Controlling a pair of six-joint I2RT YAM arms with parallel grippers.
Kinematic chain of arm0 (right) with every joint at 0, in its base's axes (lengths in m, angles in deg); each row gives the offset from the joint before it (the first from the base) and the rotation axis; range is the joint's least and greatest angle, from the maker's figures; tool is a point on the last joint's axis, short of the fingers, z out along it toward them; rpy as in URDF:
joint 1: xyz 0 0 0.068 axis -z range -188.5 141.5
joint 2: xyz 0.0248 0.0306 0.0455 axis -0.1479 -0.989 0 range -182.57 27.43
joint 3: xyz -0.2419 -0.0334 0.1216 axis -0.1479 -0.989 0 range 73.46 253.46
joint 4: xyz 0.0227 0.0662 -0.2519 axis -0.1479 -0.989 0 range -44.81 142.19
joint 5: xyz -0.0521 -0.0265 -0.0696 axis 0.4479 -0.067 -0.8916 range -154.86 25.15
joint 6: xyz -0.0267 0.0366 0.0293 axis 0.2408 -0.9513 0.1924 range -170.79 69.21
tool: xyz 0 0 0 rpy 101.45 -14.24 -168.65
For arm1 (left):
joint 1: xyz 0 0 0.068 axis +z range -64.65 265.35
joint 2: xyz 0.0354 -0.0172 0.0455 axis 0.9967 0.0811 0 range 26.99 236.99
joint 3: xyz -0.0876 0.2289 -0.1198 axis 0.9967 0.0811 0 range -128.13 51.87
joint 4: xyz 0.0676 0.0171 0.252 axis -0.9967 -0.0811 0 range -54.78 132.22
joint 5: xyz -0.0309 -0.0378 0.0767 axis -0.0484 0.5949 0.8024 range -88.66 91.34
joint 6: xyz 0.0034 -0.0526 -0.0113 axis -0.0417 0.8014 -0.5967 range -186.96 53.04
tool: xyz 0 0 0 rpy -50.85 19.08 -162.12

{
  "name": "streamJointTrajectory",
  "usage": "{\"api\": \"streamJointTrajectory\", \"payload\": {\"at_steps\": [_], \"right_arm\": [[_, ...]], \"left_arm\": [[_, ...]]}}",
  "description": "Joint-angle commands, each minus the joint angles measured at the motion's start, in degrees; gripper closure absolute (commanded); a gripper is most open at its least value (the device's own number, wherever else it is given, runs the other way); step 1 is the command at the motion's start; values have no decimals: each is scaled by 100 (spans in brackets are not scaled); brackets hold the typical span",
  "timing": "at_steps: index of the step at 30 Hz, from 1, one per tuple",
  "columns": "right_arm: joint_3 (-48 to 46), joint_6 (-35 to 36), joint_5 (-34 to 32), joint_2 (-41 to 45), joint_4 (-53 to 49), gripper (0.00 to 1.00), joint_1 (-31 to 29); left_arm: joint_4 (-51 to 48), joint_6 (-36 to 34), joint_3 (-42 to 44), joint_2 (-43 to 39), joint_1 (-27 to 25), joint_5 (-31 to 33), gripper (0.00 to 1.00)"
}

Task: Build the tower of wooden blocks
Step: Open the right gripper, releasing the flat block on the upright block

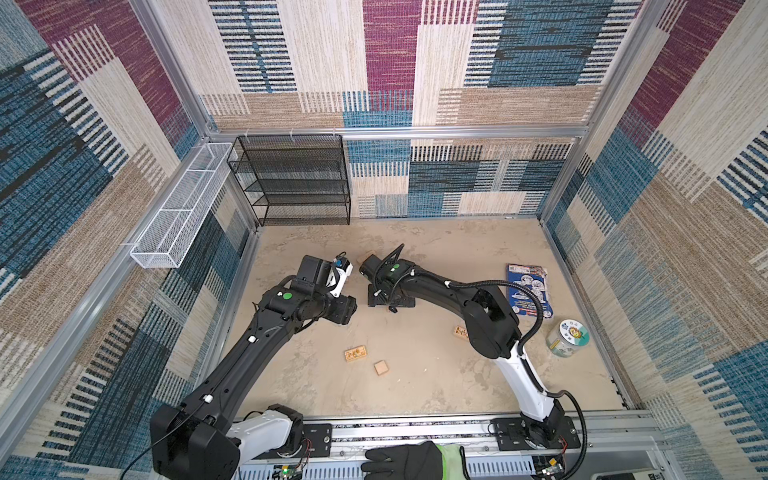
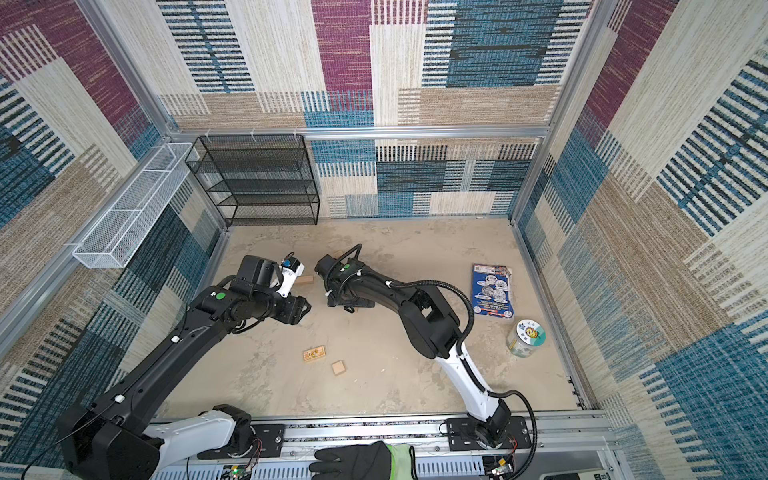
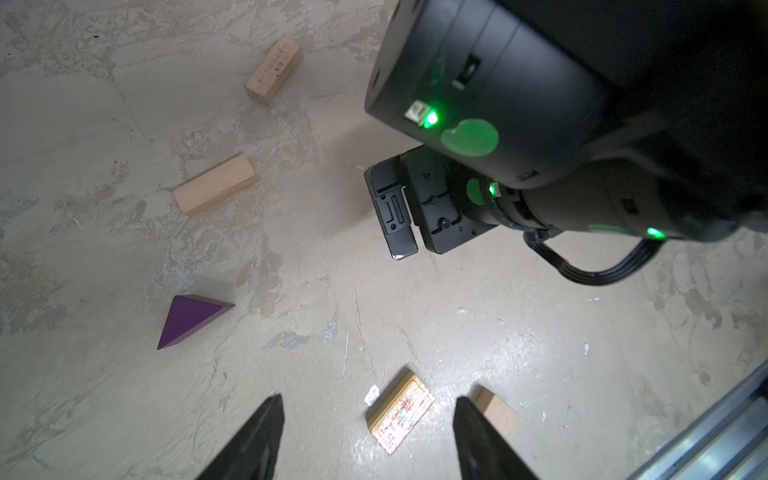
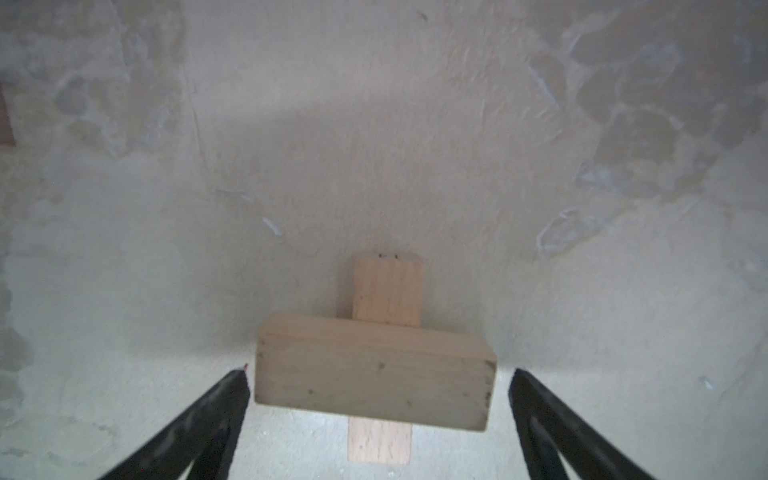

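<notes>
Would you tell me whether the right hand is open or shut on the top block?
Open: the right hand has its fingers clear of both ends of the top block.

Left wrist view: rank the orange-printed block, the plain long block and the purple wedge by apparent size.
1-2. orange-printed block and plain long block: look alike; the printed one is nearer the camera, so unranked.
3. purple wedge.
</notes>
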Motion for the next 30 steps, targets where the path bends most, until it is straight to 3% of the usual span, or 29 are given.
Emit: {"api": "streamJointTrajectory", "payload": {"at_steps": [1, 21, 30], "right_arm": [[110, 59, -43, -28, 69, 0, 19], [61, 78, 34, -44, 41, 1, 97], [-17, 92, 95, 8, 94, 9, 98]], "left_arm": [[6, -100, -27, 24, 7, 30, 31], [0, -101, -32, 80, 7, -5, 30], [0, -93, -40, 110, 7, -9, 30]]}}
